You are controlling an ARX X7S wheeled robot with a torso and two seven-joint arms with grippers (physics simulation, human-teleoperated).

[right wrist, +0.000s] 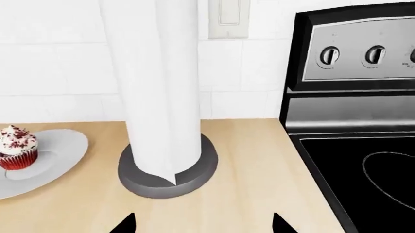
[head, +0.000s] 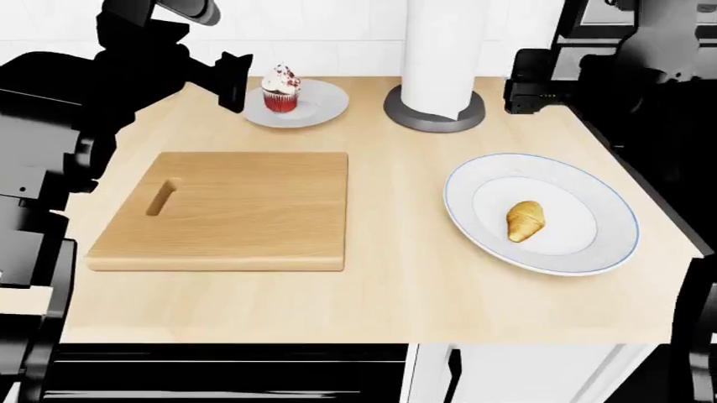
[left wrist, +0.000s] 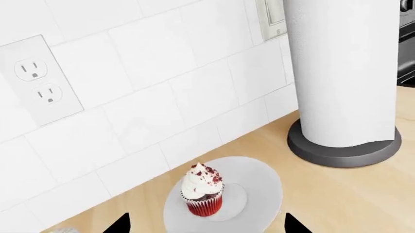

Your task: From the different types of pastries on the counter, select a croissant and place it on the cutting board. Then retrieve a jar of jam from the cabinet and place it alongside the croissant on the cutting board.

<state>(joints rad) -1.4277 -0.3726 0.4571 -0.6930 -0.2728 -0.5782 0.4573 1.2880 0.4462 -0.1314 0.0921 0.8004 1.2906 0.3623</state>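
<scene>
Though both arms block corners, the croissant [head: 525,221] shows whole.

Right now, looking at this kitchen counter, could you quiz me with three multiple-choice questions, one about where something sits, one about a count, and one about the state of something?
1. Where does the croissant lie?
A. On the cutting board
B. On the blue-rimmed plate
C. Beside the cupcake

2. How many plates are on the counter?
A. One
B. Two
C. Three

3. What is the state of the cutting board?
A. Bare, nothing on it
B. Holding a jar
C. Holding the cupcake

Answers:
1. B: the croissant rests near the middle of the blue-rimmed plate, to the right of the board.
2. B: the head view shows the blue-rimmed plate and a smaller grey plate under the cupcake.
3. A: only the board's wood surface and handle slot show, and no jar is in view.
</scene>
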